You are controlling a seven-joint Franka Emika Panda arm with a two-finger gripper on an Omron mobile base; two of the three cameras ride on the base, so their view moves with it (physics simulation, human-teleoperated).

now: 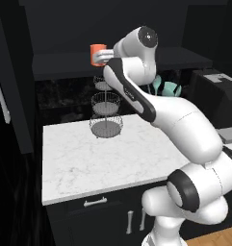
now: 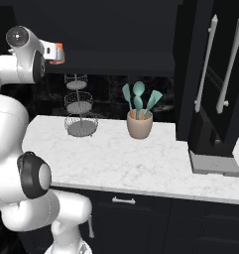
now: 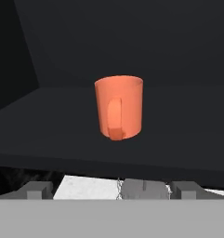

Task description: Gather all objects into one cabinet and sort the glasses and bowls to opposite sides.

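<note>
Plain orange cup upright on flat black shelf board of matte-black wall cabinet, set back from the front edge, open shelf both sides. Tool just in front, fingers wide apart, not touching. Tiered wire basket on white marble worktop below.

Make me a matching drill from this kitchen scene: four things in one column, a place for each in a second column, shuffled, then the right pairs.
Things:
1. orange cup
2. wire basket stand
3. tan crock of teal utensils
4. silver drawer handle

Places:
A. on the white marble counter, nearer the tall black cabinet doors
B. on the dark front below the counter edge
C. on the counter by the back wall, below the cabinet shelf
D. on the black cabinet shelf, in front of the end effector

Pairs: 1-D, 2-C, 3-A, 4-B
</note>
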